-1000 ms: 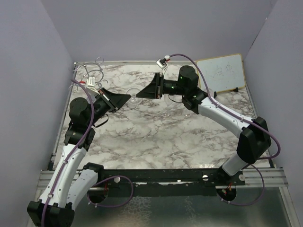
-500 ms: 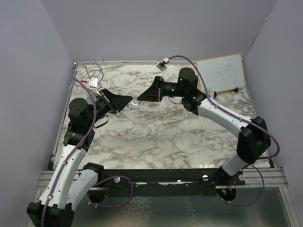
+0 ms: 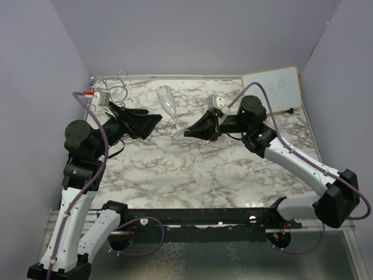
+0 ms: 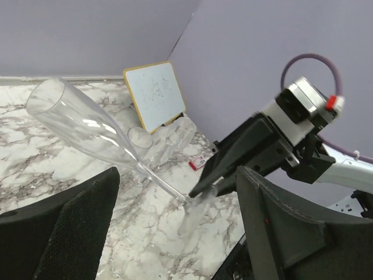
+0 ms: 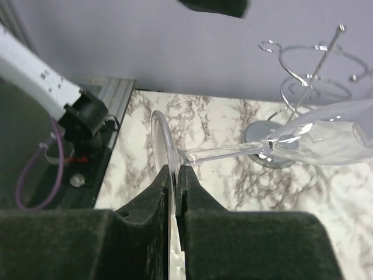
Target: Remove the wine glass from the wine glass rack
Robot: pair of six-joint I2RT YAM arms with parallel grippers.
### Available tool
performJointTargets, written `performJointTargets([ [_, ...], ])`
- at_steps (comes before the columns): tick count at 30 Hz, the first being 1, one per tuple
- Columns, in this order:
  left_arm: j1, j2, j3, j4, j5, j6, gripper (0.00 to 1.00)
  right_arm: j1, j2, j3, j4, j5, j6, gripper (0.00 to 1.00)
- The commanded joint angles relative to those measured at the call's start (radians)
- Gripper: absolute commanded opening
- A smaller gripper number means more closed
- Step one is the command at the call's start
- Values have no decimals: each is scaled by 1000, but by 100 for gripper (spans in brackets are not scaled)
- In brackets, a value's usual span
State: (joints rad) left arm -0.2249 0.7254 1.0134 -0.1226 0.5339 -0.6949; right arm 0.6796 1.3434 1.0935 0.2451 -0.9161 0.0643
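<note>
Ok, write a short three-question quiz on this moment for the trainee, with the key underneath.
1. True or false: the wine glass hangs on the wine glass rack.
2. Which part of the wine glass does the right hand pinch? A. the bowl B. the stem C. the round foot
3. Fill in the missing word: the left hand is ____ and holds nothing.

Key: 1. False: the wine glass is out over the table, apart from the wine glass rack. 2. C. 3. open.
</note>
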Motion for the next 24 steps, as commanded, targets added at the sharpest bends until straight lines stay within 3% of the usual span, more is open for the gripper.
performJointTargets([
  [1,-4,13,44,-88,-12,61,83,5,-93,-57,-105,-132,-575,1],
  [6,-4,29,57,-106,19,49,86,5,-169,-138,-239,-45,-952,1],
  [11,-4,62,40,-112,79,2,87,5,-246,-292,-124,-13,-1141,1],
  [17,-4,111,32,-111,164,-41,90,6,-291,-405,44,1,-1190,1],
  [24,-4,162,6,-109,236,-72,90,8,-291,-418,25,12,-1242,1],
])
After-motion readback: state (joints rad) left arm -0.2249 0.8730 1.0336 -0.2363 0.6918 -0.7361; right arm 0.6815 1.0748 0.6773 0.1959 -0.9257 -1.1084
